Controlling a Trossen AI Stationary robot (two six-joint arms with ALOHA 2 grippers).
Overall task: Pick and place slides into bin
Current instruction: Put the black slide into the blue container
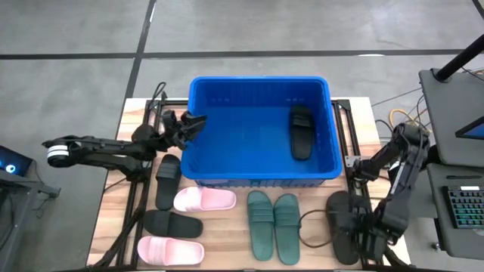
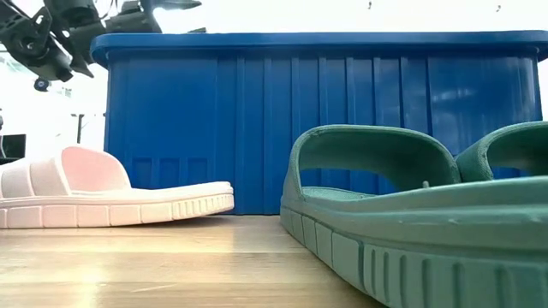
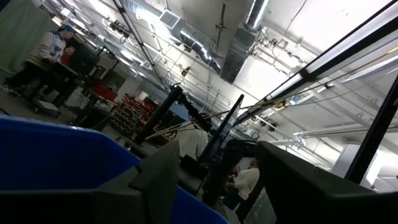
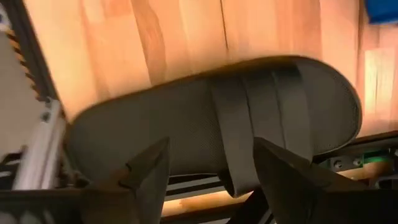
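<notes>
The blue bin point(image 1: 261, 162) stands at the table's far middle, with one black slide point(image 1: 301, 132) lying inside at its right. My left gripper point(image 1: 193, 125) hangs open over the bin's left rim, tipped upward, with nothing between its fingers. My right gripper point(image 4: 214, 180) points down, open, just above a black slide point(image 4: 211, 124) that lies flat at the table's near right point(image 1: 340, 225). One finger is over the sole beside its strap point(image 4: 261, 118), the other over the strap, and I see no touch. Flat on the table also lie two pink slides point(image 1: 204, 199) point(image 1: 170, 250), two black ones point(image 1: 168, 181) point(image 1: 172, 224) and two green ones point(image 1: 261, 225) point(image 1: 286, 228).
Dark metal rails point(image 1: 136, 204) run along the table's left and right sides. A cable point(image 1: 314, 219) loops between the green slides and the right black slide. Beyond the table's right edge stand a laptop point(image 1: 454, 113) and a keyboard point(image 1: 465, 208). People work far off in the room point(image 3: 53, 50).
</notes>
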